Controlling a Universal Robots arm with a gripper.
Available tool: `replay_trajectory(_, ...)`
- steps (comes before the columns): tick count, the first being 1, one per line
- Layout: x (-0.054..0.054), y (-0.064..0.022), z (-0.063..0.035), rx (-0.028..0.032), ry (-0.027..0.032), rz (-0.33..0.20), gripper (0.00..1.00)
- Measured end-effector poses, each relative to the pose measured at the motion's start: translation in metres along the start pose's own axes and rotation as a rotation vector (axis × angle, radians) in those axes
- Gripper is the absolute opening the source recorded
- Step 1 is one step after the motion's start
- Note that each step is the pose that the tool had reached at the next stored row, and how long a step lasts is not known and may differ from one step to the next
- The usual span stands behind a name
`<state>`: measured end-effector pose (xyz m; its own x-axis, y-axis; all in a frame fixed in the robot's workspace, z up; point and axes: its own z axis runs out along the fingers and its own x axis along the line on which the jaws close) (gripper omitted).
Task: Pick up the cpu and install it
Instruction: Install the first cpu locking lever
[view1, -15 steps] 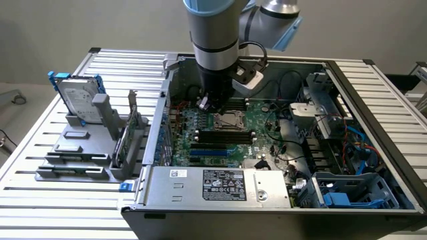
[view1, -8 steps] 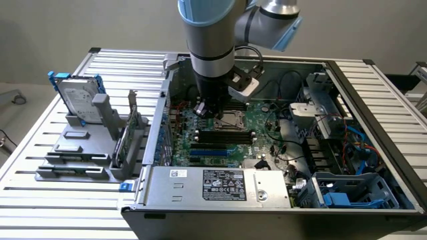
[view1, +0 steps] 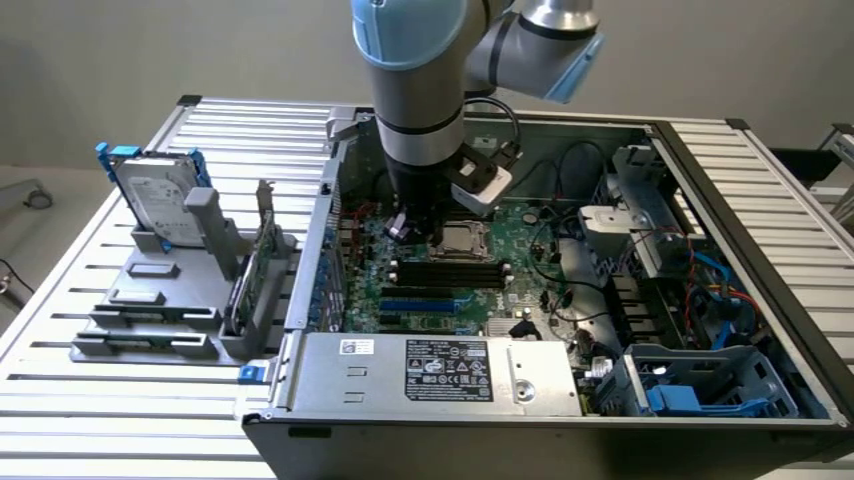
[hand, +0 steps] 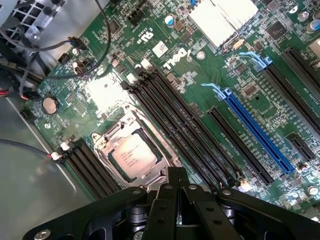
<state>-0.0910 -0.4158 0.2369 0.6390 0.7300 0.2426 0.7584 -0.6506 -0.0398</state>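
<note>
Cpu (hand: 134, 156): seated in motherboard socket, lower centre of wrist frame, just beyond pincer (hand: 176, 192). Pincer: fingers clenched together, grasping nothing, directly above socket.

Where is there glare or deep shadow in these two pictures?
Wrist view: a white glare patch washes out the board beside the cpu, and the heatsink is overexposed; the gripper is dark. Exterior view: even light, with the case front in shadow.

Directly below the end effector (hand: 176, 182) the cpu (hand: 134, 156) lies exposed; empty black memory slots (hand: 180, 127) crowd just beside it.
</note>
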Motion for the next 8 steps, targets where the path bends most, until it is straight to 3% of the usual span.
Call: replay_trajectory(8, -0.0012, -0.0041, 0.0056, 0.003, -0.0028, 0.001, 0.11)
